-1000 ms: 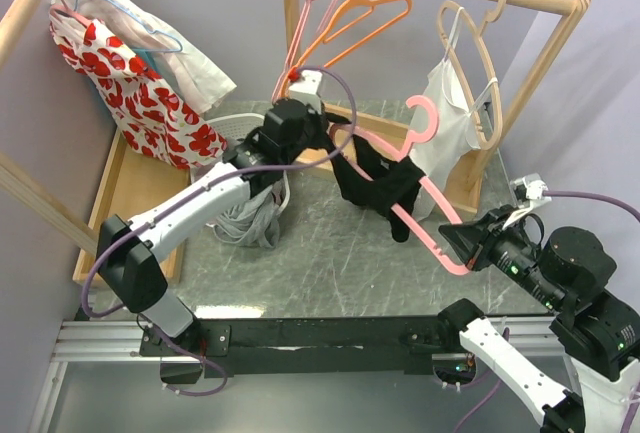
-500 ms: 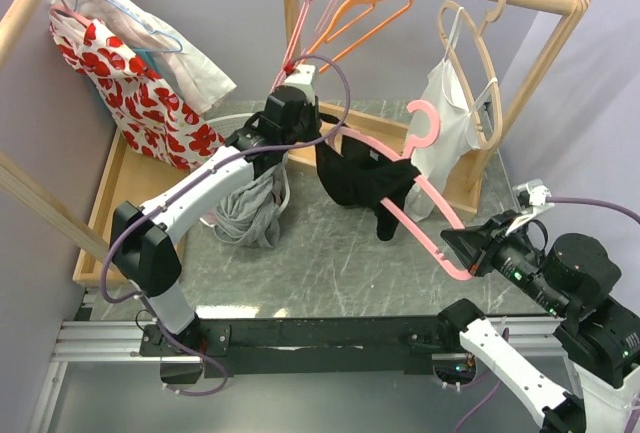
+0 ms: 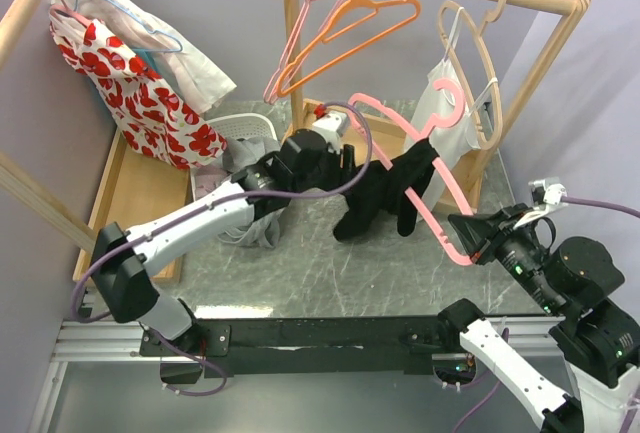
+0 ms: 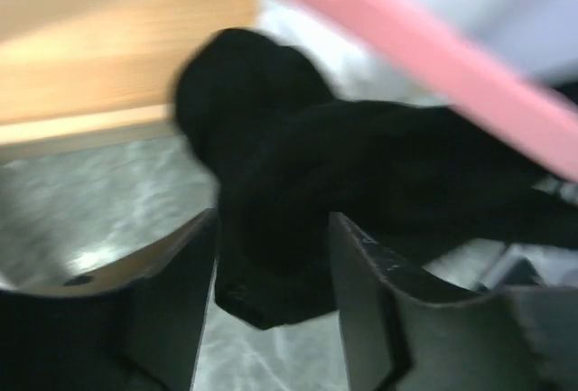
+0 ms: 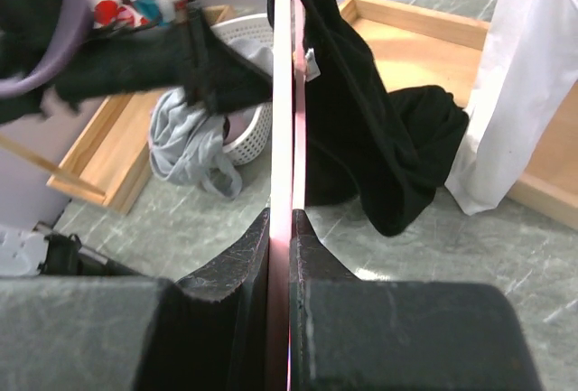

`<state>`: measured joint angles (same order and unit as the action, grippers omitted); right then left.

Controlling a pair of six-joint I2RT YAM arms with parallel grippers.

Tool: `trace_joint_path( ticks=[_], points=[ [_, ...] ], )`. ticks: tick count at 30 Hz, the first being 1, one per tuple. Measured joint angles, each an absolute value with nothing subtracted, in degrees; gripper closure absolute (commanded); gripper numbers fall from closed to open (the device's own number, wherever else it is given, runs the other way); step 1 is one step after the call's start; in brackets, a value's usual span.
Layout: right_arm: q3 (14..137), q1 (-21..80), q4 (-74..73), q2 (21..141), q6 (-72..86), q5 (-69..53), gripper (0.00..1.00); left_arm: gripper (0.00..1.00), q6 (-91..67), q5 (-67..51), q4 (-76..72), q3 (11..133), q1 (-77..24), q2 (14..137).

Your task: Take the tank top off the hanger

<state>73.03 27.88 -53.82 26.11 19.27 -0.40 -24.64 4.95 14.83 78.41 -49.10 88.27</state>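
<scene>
Over marbled table [image 3: 300, 273]: right gripper [image 5: 282, 224] pinches pink hanger [image 5: 282, 66]; left gripper [image 4: 271, 233] parted around bunched black tank top [image 3: 385, 188].

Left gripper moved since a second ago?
Yes. In the top view the left gripper has shifted right and nearer the arm bases, away from the rack's left post, now at the black tank top.

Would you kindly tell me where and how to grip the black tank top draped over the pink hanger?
I'd take the black tank top by its bunched lower end hanging left of the pink plastic hanger, approaching from the left; that fold dangles free, while the rest drapes over the hanger.
</scene>
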Motion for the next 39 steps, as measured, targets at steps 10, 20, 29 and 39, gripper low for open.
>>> trace_joint_path(
  ticks=[10,20,29,39],
  points=[
    [68.97,27.88,-48.53,28.49,20.01,1.96,1.00,0.07,-26.48,6.09,12.16,79.05,-53.19,84.20],
    [68.03,27.88,-46.68,28.80,19.66,-0.01,1.00,0.01,-27.22,10.22,11.03,89.27,-53.30,89.27],
    [68.01,27.88,-46.22,28.51,18.96,-0.95,1.00,0.01,-33.26,13.43,12.69,91.20,-53.08,95.20],
    [67.07,27.88,-45.01,27.64,18.57,-2.00,1.00,0.50,-38.48,13.93,11.46,92.77,-53.06,96.77]
  ],
)
